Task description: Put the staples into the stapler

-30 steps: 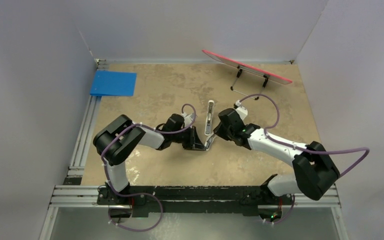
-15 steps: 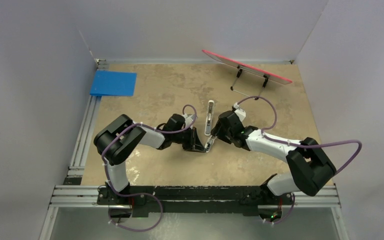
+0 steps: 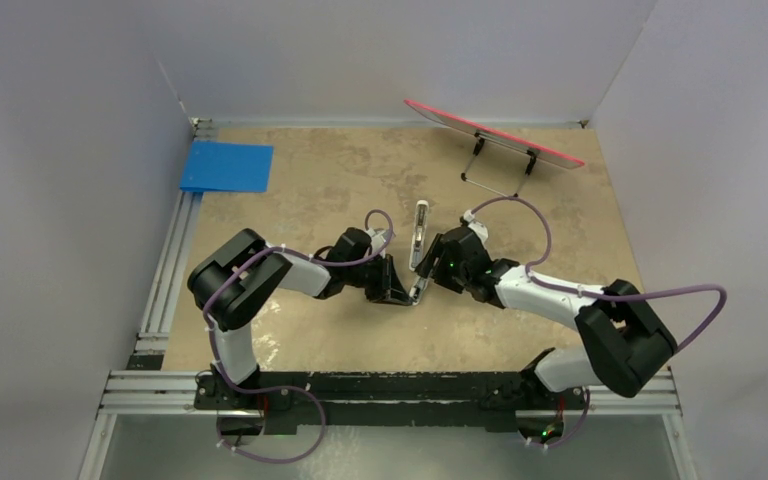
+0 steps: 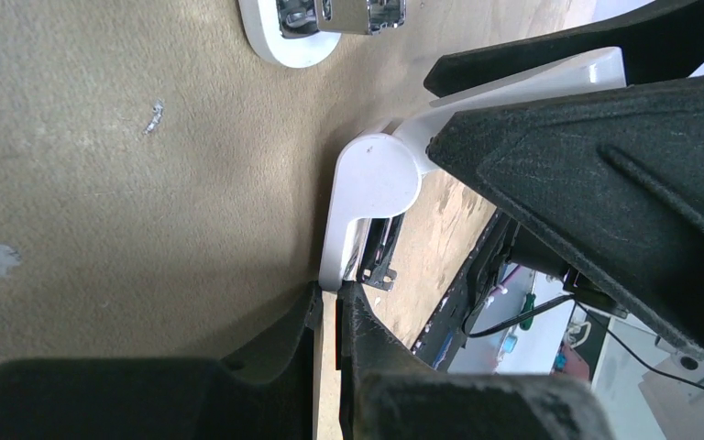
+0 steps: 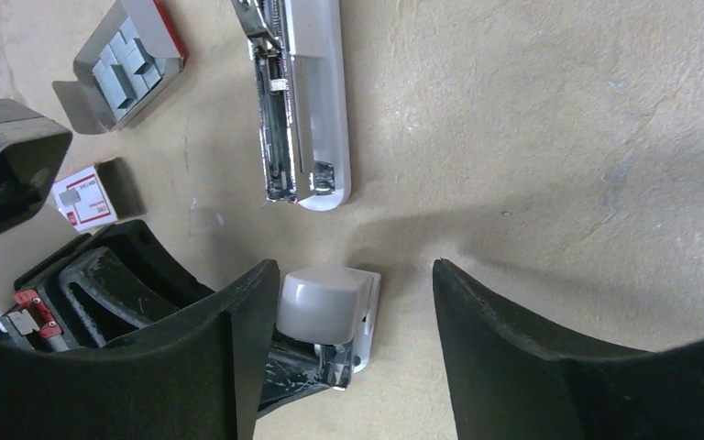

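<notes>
The stapler (image 3: 420, 232) is a slim white bar lying mid-table; in the right wrist view the stapler (image 5: 307, 101) lies open with its metal channel facing up. The staples (image 5: 117, 66) are grey blocks in an open tray, beside a red-and-white box (image 5: 85, 200). A short white piece (image 5: 325, 307) stands just below the stapler's end. My right gripper (image 5: 353, 270) is open around this piece, whose side lies against the left finger. My left gripper (image 4: 328, 291) is shut on the thin edge of the short white piece (image 4: 371, 179). In the top view the left gripper (image 3: 403, 293) and right gripper (image 3: 428, 268) meet there.
A blue flat pad (image 3: 226, 166) lies at the back left. A red-edged board on a wire stand (image 3: 493, 133) leans at the back right. White walls close in three sides, and an aluminium rail (image 3: 165, 270) runs along the left edge.
My right gripper has opened from nearly shut to wide, and its arm has shifted slightly left towards the white piece. The left arm and stapler have not moved.
</notes>
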You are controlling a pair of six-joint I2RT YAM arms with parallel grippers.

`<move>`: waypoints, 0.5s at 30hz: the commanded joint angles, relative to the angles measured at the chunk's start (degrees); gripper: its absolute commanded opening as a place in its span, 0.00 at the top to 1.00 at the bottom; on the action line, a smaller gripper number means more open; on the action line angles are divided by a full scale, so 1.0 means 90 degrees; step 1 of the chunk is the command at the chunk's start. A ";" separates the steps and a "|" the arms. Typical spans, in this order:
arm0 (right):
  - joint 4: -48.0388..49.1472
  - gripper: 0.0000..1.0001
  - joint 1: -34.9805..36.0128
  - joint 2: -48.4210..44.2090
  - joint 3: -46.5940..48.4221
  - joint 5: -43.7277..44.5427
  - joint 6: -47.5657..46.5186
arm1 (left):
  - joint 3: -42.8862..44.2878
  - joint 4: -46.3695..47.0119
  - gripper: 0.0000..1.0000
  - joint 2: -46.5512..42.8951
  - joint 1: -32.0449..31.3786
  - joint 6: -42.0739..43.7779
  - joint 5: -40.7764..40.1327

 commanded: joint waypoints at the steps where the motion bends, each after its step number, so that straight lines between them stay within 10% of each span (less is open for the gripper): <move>1: 0.0193 0.37 0.0076 0.0033 0.0026 -0.0128 -0.0076 | 0.0052 -0.0452 1.00 0.0010 -0.0040 0.0089 -0.0431; 15: -0.0572 0.67 0.0497 0.0572 0.0466 0.0303 0.0011 | -0.0015 -0.0371 1.00 0.0003 -0.0040 0.0034 -0.0416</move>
